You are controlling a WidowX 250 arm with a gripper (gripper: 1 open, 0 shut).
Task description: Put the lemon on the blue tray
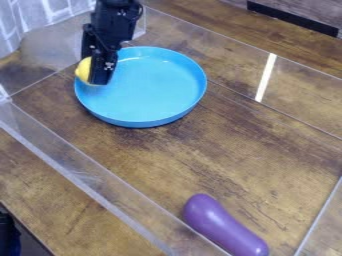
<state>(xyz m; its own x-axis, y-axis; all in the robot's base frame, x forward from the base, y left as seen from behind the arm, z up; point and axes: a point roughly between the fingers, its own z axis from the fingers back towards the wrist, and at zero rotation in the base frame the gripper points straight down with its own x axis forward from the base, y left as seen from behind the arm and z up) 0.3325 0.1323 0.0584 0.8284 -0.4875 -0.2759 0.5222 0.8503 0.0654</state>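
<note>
The gripper (pixel 98 68) hides most of the lemon (pixel 84 70), leaving only a yellow sliver, and covers part of the blue tray's (pixel 160 112) left rim. The arm (pixel 118 18) runs off the top edge. The purple eggplant-shaped object (pixel 225 226) is clipped at the bottom edge.

We find no lettering, brand name, number or sign that we can read anywhere in this view. The one candidate is a small white mark on the black robot gripper (pixel 96 68) in the upper left of the frame, but it is too small and blurred for us to make out as any character
</note>
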